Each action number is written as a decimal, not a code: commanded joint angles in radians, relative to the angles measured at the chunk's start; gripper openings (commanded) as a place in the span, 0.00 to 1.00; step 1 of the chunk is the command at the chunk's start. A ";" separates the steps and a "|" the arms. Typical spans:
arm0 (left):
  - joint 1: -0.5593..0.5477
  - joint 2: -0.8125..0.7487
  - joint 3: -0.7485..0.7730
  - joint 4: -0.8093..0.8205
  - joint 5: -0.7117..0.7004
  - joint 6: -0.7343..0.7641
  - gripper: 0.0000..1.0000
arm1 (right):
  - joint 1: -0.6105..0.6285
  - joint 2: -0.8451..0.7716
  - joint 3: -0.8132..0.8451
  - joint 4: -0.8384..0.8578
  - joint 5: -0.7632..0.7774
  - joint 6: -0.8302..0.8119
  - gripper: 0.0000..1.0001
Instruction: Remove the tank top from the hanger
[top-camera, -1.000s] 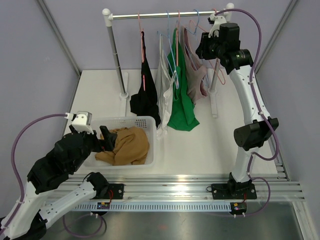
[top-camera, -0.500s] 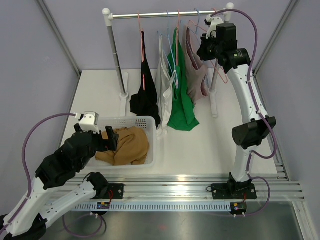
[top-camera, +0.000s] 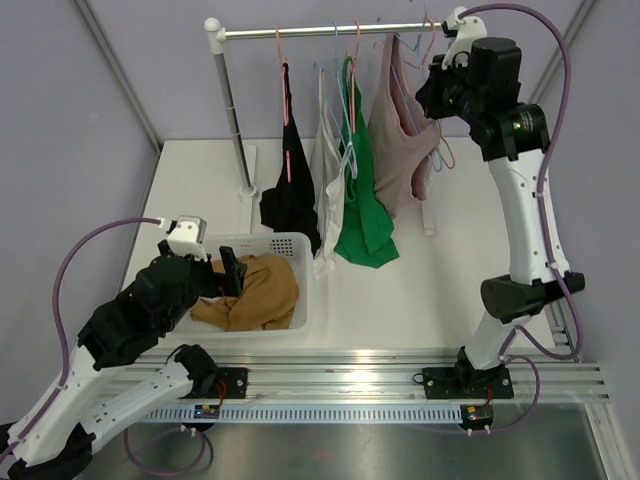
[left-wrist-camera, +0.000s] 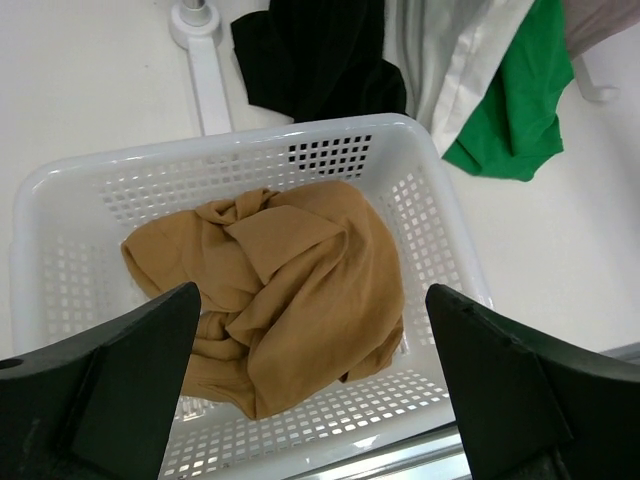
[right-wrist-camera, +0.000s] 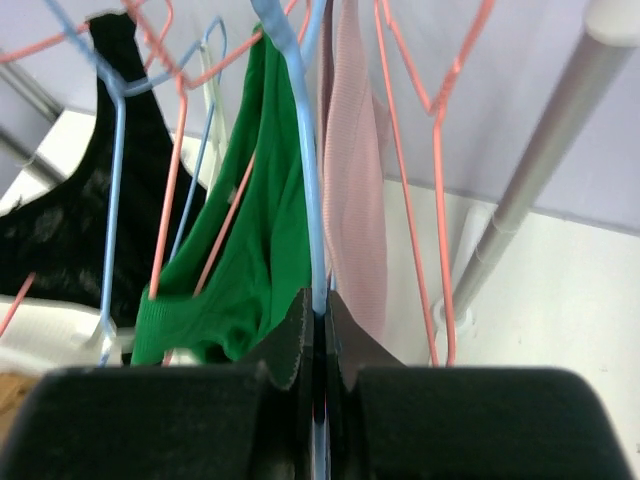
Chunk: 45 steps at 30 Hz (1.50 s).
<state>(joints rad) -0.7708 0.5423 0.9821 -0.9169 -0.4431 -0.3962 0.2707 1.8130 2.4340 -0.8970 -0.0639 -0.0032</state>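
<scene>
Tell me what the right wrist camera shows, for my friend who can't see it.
The right gripper is pinched shut on a blue hanger, with a pale pink tank top hanging just behind it. To the left hang a green top and a black top among coral and blue hangers. A white rack post slants on the right.

**Five Garments Counted**

Four garments are counted on one rail (top-camera: 320, 31): a black top (top-camera: 288, 205), a white top (top-camera: 328, 200), a green top (top-camera: 365, 220) and a mauve tank top (top-camera: 398, 140). One tan garment (top-camera: 262, 290) is counted in one basket (top-camera: 255, 238). The hangers (right-wrist-camera: 305, 160) cannot be counted.
</scene>
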 joint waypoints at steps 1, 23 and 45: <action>0.002 0.039 0.062 0.098 0.089 0.020 0.99 | 0.009 -0.205 -0.123 0.056 0.012 0.024 0.00; -0.311 0.606 0.529 0.493 0.185 0.045 0.99 | 0.009 -0.647 -0.149 -0.186 -0.030 0.088 0.00; -0.372 0.950 0.687 0.828 0.221 0.272 0.93 | 0.009 -1.035 -0.609 -0.313 -0.324 0.151 0.00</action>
<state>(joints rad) -1.1385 1.4586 1.6722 -0.1749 -0.1764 -0.1535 0.2741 0.7902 1.8347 -1.2648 -0.3359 0.1360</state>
